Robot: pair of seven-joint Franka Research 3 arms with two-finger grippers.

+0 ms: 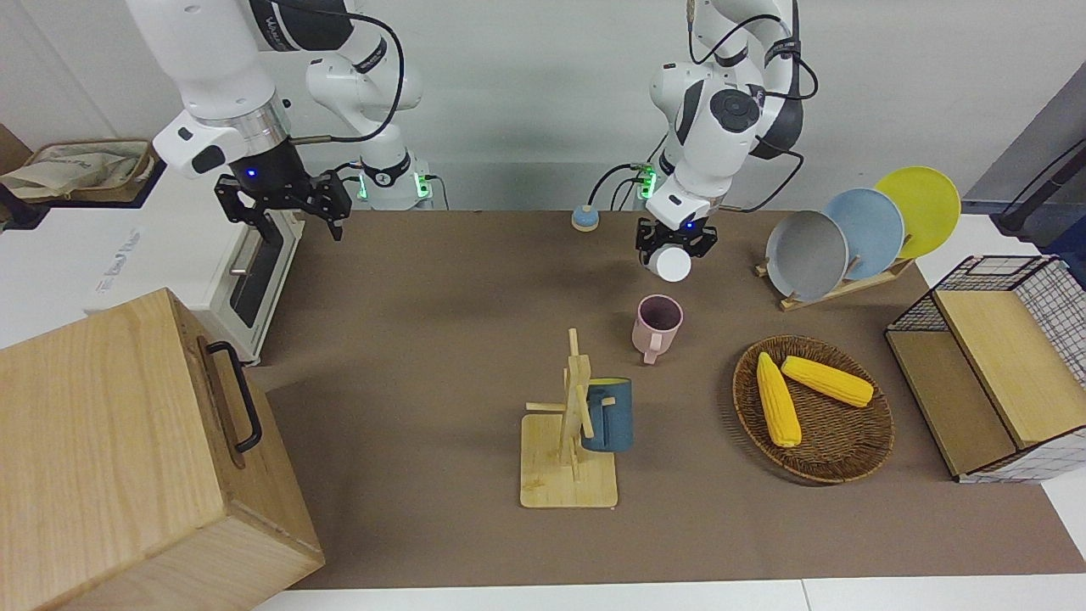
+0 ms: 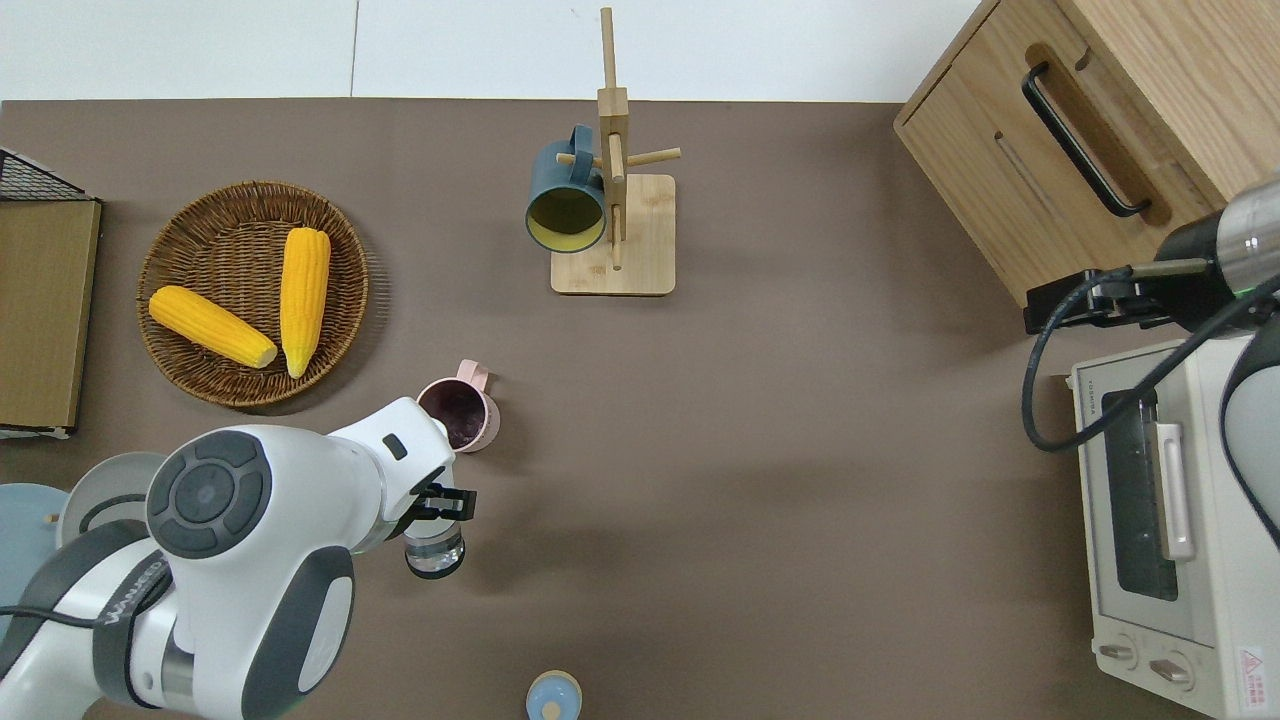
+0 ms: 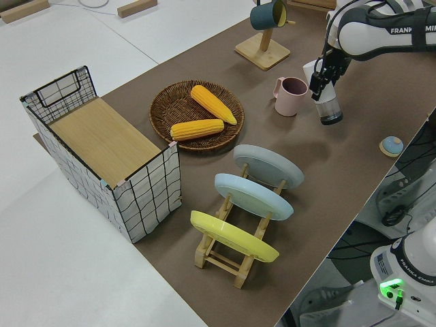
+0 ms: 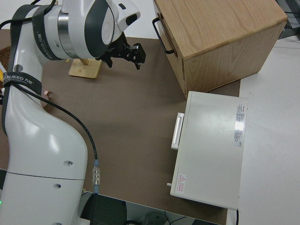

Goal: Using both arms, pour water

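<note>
My left gripper (image 1: 676,246) (image 2: 445,503) (image 3: 325,75) is shut on a clear container (image 1: 674,265) (image 2: 434,550) (image 3: 330,109), which hangs over the brown mat (image 1: 441,322). The container is close to a pink mug (image 1: 657,324) (image 2: 460,413) (image 3: 291,95) but not over its mouth. The mug stands upright on the mat with its handle pointing away from the robots. My right gripper (image 1: 293,212) (image 2: 1050,305) (image 4: 125,55) hangs open with nothing in it, over the mat's edge by the toaster oven (image 1: 254,271) (image 2: 1160,520).
A small blue lid (image 1: 584,219) (image 2: 553,695) lies near the robots. A wooden mug tree (image 1: 573,424) carries a dark blue mug (image 1: 607,414). A wicker basket (image 1: 848,450) holds two corn cobs. A plate rack (image 1: 848,284), a wire crate (image 1: 1001,373) and a wooden box (image 1: 127,458) stand around.
</note>
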